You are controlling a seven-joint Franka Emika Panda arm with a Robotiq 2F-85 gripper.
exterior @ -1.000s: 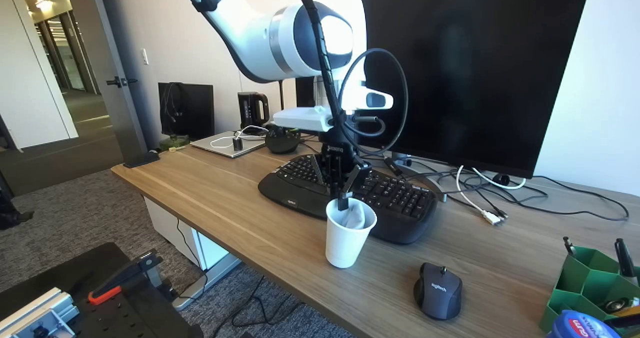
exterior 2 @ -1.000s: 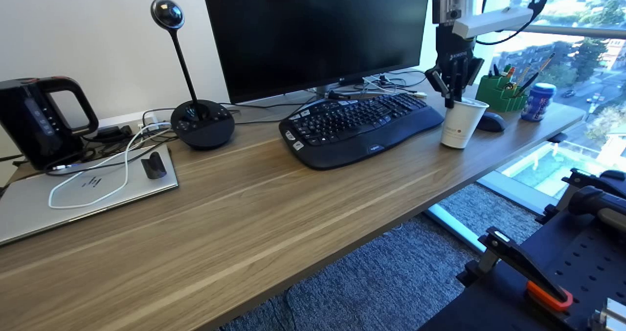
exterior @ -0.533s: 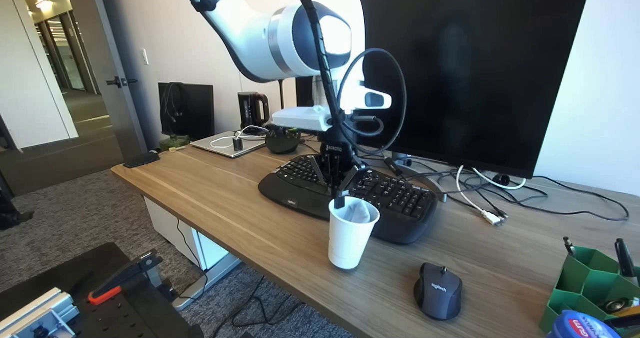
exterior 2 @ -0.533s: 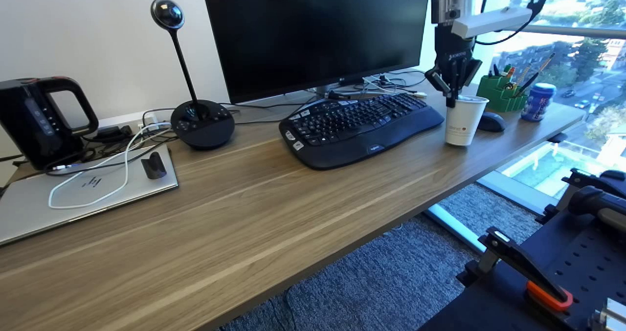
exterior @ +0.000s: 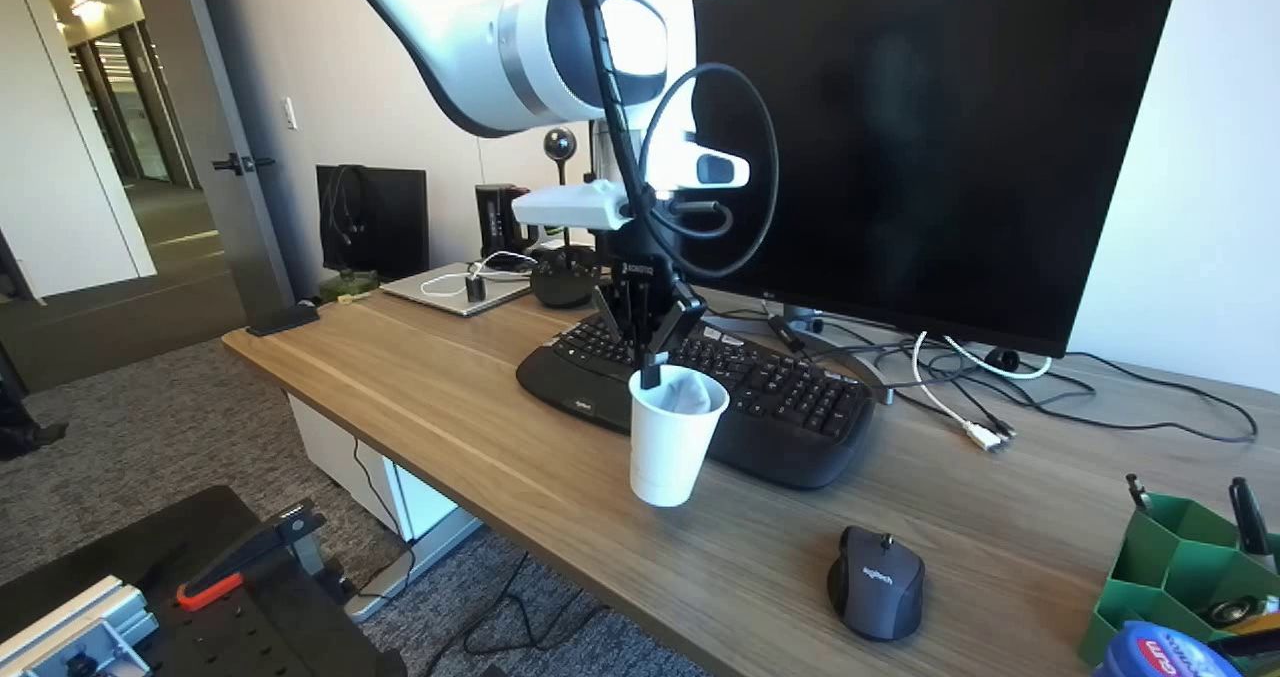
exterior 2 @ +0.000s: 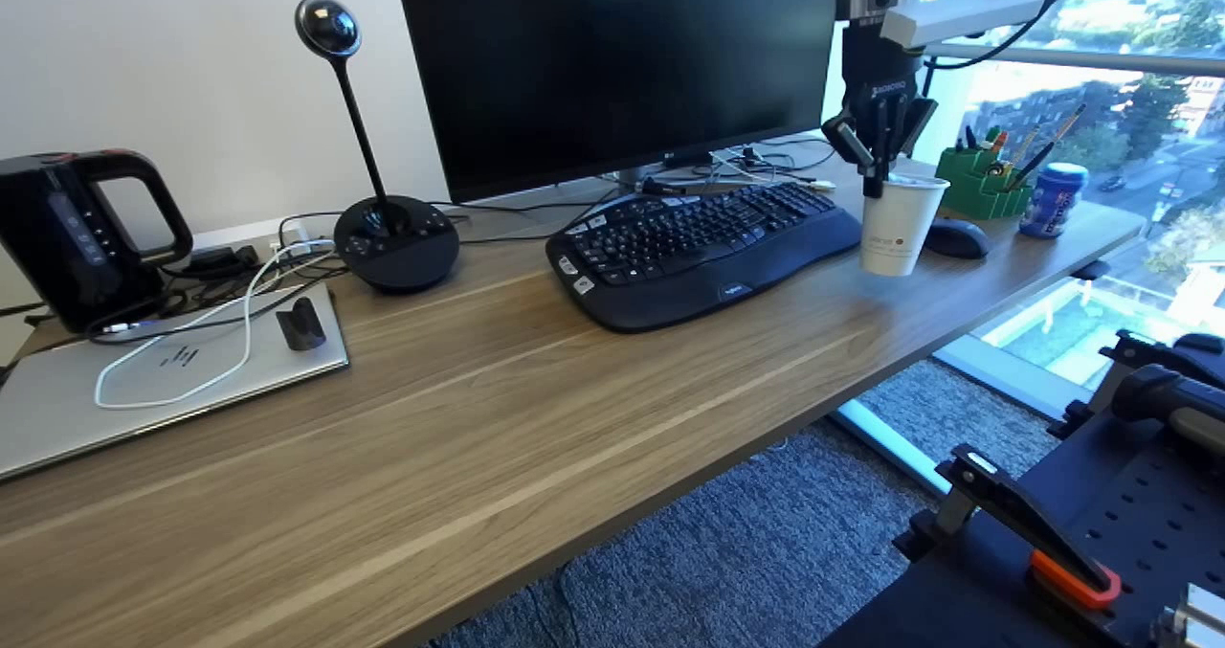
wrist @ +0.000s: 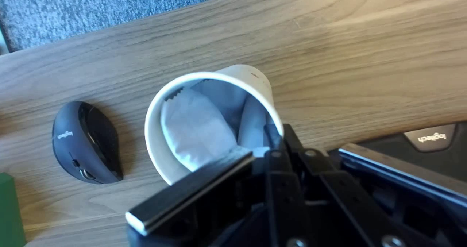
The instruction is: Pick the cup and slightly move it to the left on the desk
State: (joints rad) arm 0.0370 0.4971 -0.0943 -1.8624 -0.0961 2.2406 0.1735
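Cup [exterior: 670,449] has risen; pincer [wrist: 281,132] clenched on its rim, cup hanging below on mouse [wrist: 87,143] side, near-upright.

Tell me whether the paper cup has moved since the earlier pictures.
Yes. In an exterior view, the white paper cup has shifted up and leftward in the picture, farther from the unmoved Logitech mouse.

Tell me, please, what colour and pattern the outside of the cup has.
The cup is white with small reddish-brown print, best seen in an exterior view.
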